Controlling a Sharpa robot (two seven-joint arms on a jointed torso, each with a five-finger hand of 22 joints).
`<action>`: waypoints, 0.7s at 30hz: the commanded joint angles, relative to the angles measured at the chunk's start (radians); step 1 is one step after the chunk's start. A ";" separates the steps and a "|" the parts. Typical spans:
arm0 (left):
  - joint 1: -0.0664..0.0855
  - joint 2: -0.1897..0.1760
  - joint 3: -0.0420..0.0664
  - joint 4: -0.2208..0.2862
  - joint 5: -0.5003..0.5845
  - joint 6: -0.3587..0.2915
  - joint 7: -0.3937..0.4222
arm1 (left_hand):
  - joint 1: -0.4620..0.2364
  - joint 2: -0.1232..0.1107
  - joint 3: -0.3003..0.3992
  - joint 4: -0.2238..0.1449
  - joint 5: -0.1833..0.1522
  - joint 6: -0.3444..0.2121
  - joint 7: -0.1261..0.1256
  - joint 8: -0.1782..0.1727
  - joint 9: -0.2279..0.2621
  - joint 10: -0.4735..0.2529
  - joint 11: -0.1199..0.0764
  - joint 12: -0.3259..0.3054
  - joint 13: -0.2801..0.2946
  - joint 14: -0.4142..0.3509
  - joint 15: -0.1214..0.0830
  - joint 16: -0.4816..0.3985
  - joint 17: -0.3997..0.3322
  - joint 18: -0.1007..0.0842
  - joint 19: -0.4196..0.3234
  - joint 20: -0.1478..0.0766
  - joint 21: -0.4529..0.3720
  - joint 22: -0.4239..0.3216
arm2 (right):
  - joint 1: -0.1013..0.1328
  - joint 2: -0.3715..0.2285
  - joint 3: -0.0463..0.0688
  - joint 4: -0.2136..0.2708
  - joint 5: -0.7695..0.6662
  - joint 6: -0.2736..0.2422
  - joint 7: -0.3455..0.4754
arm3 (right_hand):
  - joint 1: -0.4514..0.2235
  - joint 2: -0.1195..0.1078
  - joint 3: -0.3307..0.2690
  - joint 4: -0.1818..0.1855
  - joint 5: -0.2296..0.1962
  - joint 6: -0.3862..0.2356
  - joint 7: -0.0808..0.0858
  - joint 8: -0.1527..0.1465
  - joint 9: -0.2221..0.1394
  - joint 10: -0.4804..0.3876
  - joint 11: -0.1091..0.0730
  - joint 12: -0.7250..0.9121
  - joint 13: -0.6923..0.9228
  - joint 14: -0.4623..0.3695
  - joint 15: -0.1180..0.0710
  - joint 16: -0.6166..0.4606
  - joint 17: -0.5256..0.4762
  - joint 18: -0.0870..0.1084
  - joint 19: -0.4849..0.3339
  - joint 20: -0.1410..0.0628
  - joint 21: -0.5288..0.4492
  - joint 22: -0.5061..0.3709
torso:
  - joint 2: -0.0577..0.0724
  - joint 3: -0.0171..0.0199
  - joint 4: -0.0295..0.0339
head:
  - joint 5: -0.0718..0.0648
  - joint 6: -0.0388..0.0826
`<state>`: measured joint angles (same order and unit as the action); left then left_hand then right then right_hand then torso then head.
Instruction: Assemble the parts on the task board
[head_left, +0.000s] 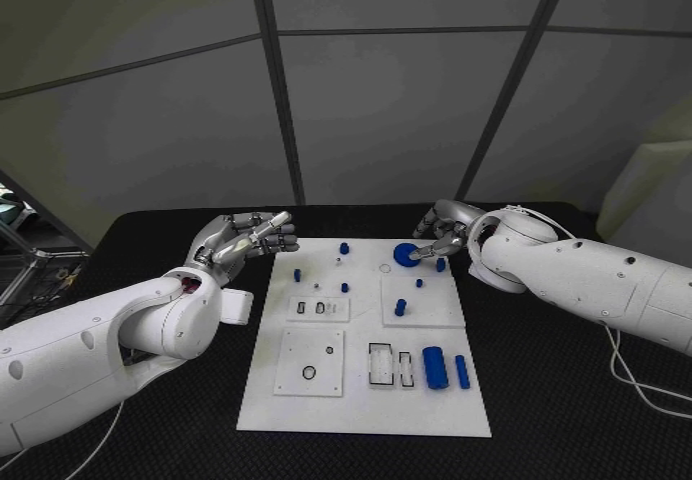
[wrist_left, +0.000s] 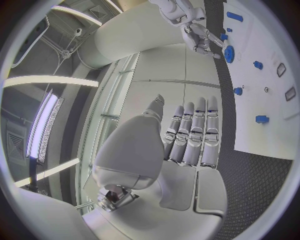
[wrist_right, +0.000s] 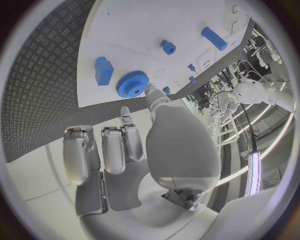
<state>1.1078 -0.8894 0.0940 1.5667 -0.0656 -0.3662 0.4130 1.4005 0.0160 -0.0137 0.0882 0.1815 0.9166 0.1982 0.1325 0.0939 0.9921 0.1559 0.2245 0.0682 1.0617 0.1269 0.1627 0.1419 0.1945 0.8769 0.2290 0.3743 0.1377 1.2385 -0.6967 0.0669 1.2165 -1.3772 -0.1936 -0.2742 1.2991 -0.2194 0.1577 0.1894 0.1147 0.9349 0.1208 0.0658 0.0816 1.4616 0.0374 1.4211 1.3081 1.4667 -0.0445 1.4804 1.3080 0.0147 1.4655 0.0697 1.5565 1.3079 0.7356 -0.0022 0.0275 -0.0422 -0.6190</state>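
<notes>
1. We see the flat white rectangular task board (head_left: 368, 400) lying in the middle of the black table (head_left: 562, 420), between our two arms.
2. Our left hand (head_left: 248, 240) hovers beside the board's far left corner, fingers straight and together, holding nothing.
3. Our right hand (head_left: 440, 238) reaches toward the small blue toothed plastic gear (head_left: 407, 255) on the board's far right area.
4. We judge the gear light, rigid and hard; its ridged rim should grip well, so the edge is the place to hold.
</notes>
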 joint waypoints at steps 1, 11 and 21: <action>0.002 0.002 0.001 0.000 -0.005 0.017 0.004 | 0.003 0.011 -0.001 -0.006 0.004 0.004 0.004 -0.005 0.001 0.000 0.004 -0.006 -0.001 -0.005 -0.001 -0.007 0.001 -0.013 -0.005 0.003 -0.006 -0.002 | 0.002 0.008 0.001 -0.008 0.000 0.029 0.000 | 0.015 0.005 0.000 0.006 0.009 0.011 0.000 0.005 0.002 0.031 0.000 0.008 0.096 0.066 0.009 0.007 0.073 -0.009 0.090 0.007 0.004 0.236 | -0.001 0.0001 -0.0019 | 0.003 -0.003; 0.002 0.005 0.001 -0.001 -0.005 0.017 0.004 | 0.002 0.011 -0.001 -0.006 0.004 0.004 0.004 -0.005 0.001 0.000 0.004 -0.006 -0.001 -0.005 -0.001 -0.007 0.001 -0.013 -0.005 0.003 -0.006 -0.002 | 0.001 0.031 0.001 -0.029 -0.013 0.046 0.008 | 0.024 0.024 0.012 -0.007 0.018 0.046 -0.007 0.013 0.010 0.036 -0.006 0.020 0.112 0.066 0.004 0.010 0.079 -0.010 0.092 0.004 0.006 0.241 | -0.001 0.0003 -0.0019 | 0.004 -0.009; 0.002 0.005 0.001 -0.001 -0.005 0.016 0.003 | 0.001 0.010 -0.002 -0.007 0.004 0.004 0.004 -0.006 0.001 0.000 0.004 -0.007 -0.001 -0.005 -0.001 -0.008 0.001 -0.013 -0.005 0.003 -0.006 -0.002 | 0.000 0.043 0.001 -0.036 -0.024 0.052 0.016 | 0.030 0.036 0.021 -0.021 0.020 0.062 -0.010 0.014 0.013 0.046 -0.009 0.040 0.135 0.068 0.002 0.014 0.089 -0.012 0.099 0.001 0.010 0.253 | -0.002 0.0002 -0.0017 | 0.005 -0.011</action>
<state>1.1078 -0.8856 0.0941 1.5648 -0.0659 -0.3616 0.4123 1.4004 0.0159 -0.0137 0.0882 0.1815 0.9166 0.1982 0.1326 0.0939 0.9921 0.1559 0.2197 0.0682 1.0617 0.1269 0.1589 0.1417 0.1945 0.8769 0.2290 0.3742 0.1369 1.2369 -0.6547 0.0669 1.1812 -1.3880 -0.1560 -0.2697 1.3279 -0.1905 0.1755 0.1716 0.1308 0.9905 0.1109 0.0774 0.0933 1.4650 0.0339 1.4552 1.3079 1.4667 -0.0446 1.4891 1.3078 0.0149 1.4655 0.0696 1.5604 1.3077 0.7343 -0.0018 0.0257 -0.0376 -0.6297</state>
